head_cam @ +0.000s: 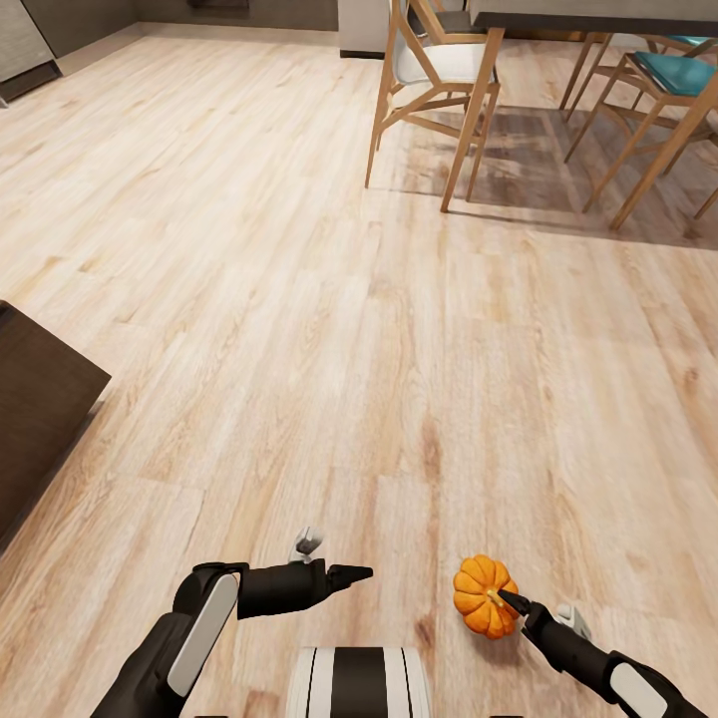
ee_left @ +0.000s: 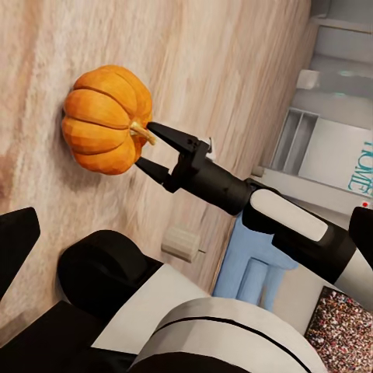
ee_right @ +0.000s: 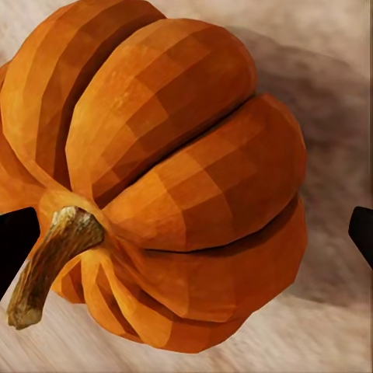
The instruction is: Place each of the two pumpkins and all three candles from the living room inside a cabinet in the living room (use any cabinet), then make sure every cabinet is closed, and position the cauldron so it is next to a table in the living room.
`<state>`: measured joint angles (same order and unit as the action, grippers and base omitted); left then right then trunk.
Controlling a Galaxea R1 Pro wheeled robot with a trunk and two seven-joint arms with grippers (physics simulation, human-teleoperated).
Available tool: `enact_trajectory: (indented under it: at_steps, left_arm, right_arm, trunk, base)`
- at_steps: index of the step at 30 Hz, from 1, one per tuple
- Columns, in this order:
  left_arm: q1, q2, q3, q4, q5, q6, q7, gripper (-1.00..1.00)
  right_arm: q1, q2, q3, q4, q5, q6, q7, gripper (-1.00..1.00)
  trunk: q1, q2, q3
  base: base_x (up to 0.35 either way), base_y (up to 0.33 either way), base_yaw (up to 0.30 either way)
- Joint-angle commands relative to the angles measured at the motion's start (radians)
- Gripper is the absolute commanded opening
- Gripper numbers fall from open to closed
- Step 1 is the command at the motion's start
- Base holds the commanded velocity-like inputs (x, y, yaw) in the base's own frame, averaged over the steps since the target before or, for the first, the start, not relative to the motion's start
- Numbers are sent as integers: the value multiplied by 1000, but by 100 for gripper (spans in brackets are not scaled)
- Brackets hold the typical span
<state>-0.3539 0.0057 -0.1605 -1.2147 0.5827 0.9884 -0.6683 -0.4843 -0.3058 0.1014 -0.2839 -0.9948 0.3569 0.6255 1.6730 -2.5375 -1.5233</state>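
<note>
A bright-orange ribbed pumpkin (head_cam: 479, 595) rests on the wood floor at the lower right of the head view, and my right gripper (head_cam: 507, 601) is open at it. In the left wrist view the right gripper (ee_left: 148, 144) is open at the pumpkin (ee_left: 105, 116), beside its stem. Seen from the right wrist, the pumpkin (ee_right: 179, 179) sits between the dark fingertips (ee_right: 15, 245), casting a shadow on the floor. My left gripper (head_cam: 357, 573) points right, low in front of the base, open and holding nothing. A cream candle stands on the floor in the left wrist view; the other candles and cauldron are out of view.
The corner of a dark-brown wooden top (head_cam: 40, 419) juts in at the left edge. A dining table (head_cam: 558, 18) with wooden chairs (head_cam: 429, 70) and a teal-seated chair (head_cam: 678, 72) stands far ahead on the right. Light wood floor (head_cam: 299, 299) lies between.
</note>
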Motion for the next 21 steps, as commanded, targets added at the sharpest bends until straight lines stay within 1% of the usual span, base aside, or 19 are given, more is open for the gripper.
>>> enact_trajectory:
  at_steps: [1, 7, 14, 16, 21]
  left_arm:
    - [0, 0, -1, 0, 0, 4, -2, 100]
    - [0, 2, -1, 0, 0, 4, -2, 100]
    - [0, 1, 0, -1, 1, 4, -2, 100]
    - [0, 1, 0, -1, 1, 4, -2, 100]
    - [0, 0, -1, 0, 1, 4, -2, 100]
  right_arm:
    - [0, -1, 8, 0, -10, 3, -1, 100]
    - [0, -1, 24, 0, -11, 2, -5, 100]
    - [0, -1, 26, 0, -11, 2, -5, 100]
    - [0, -1, 26, 0, -11, 2, -5, 100]
    - [0, -1, 26, 0, -11, 2, -5, 100]
  trunk:
    - [0, 0, -1]
    - [0, 0, -1]
    - [0, 0, -1]
    - [1, -1, -8]
    - [1, -1, -8]
  base:
    - [-14, 0, 0]
    - [-11, 0, 0]
    - [0, 0, 0]
    - [0, 0, 0]
    - [0, 0, 0]
